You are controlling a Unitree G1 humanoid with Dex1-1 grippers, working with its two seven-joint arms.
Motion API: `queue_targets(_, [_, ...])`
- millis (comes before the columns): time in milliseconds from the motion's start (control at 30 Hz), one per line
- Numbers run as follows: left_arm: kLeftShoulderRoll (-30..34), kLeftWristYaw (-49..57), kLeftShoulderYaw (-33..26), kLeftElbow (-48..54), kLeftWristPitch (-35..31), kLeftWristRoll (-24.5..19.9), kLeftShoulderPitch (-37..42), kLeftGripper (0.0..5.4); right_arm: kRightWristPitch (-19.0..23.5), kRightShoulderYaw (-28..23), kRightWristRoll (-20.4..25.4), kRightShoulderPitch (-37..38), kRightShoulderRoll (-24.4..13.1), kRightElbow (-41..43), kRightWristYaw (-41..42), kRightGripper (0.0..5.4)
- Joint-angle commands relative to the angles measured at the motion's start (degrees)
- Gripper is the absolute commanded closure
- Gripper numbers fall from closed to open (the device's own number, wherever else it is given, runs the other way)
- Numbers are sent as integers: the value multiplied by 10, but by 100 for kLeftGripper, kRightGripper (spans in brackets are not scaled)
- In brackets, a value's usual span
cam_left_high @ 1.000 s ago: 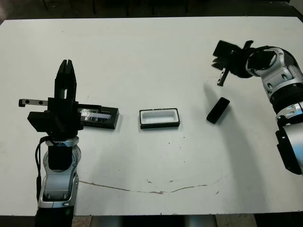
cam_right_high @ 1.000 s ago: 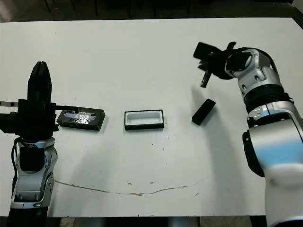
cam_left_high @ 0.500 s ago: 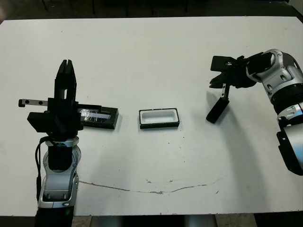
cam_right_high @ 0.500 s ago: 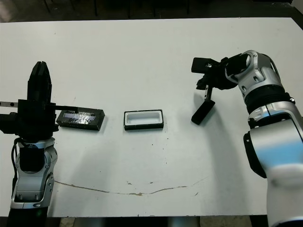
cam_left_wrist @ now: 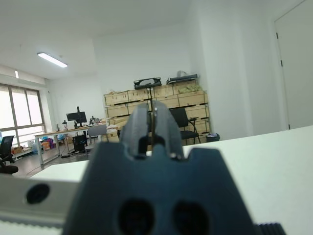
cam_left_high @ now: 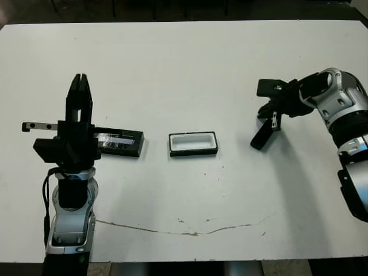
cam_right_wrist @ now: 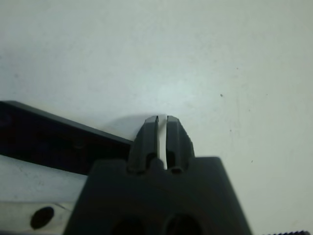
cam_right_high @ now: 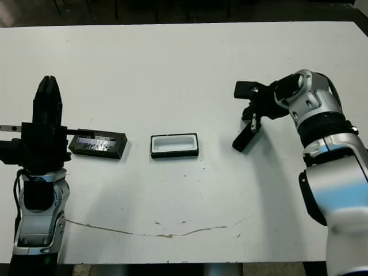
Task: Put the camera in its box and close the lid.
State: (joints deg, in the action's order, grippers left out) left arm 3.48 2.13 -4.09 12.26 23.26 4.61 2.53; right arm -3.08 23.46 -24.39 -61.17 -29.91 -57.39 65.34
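Three task items on white surface [cam_left_high: 184,63], none yet joined. Noted left to right.

Left gripper [cam_left_high: 80,80]: raised, pointing up and away from surface; fingers pressed together, clenched on nothing. Confirmed in left wrist view, which looks out over the room rather than at the items.

Lid [cam_left_high: 119,142]: flat on surface just beside left arm, shiny strip panel facing up, partly hidden behind that arm's black body. Apart from box, untouched.

Box [cam_left_high: 194,144]: mid-surface, open side up, white lining visible, nothing inside. Clear gap to lid on one side, to camera on the other.

Camera [cam_left_high: 262,135]: lying on surface to the right of box, set diagonally, well apart from it. Screen face not discernible.

Right gripper [cam_left_high: 275,121]: low, directly at far end of camera, apparently touching or just above it; contact not confirmable. In right wrist view, fingers [cam_right_wrist: 149,137] nearly together with only a thin slit between, tips over bare surface, a dark bar alongside. Not grasping anything as far as visible.

Progress, judged: nothing completed. Camera not in box, lid not on. Step in hand appears to be approach to camera to push it straight with shut fingers; fingers would need to part to straddle it. Remaining: grasp, carry to box, seat inside, fetch lid, close.
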Motion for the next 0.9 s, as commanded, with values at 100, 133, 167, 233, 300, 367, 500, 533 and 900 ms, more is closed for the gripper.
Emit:
queue_targets(100, [-2, 2, 1, -1, -8, 3, -13, 538, -15, 6, 6, 53, -11, 0, 12, 540])
queue_targets(133, [-3, 1, 1, 0, -7, 1, -13, 538, -17, 7, 7, 57, -14, 2, 13, 540])
queue_targets(167, [-3, 2, 1, -1, -5, 2, -13, 538, -17, 7, 9, 60, -17, 6, 14, 540])
queue_targets(233, [-2, 2, 1, 0, -3, 5, -14, 538, -15, 5, 13, 69, -26, 18, 16, 540])
queue_targets(300, [-3, 5, 1, 3, -4, 9, -15, 538, -24, -1, 23, 76, -39, 29, 25, 540])
queue_targets(367, [-3, 6, 1, 7, -6, 12, -17, 538, -29, -10, 37, 83, -51, 40, 35, 540])
queue_targets(500, [-3, 5, 1, 11, -7, 8, -20, 538, -20, -28, 66, 110, -84, 76, 67, 540])
queue_targets(533, [-4, 4, 2, 12, -8, 4, -20, 538, -16, -31, 71, 117, -91, 86, 69, 540])
queue_targets(900, [-3, 7, 5, 23, -9, 18, -23, 538, 22, -58, 120, 196, -145, 197, 107, 540])
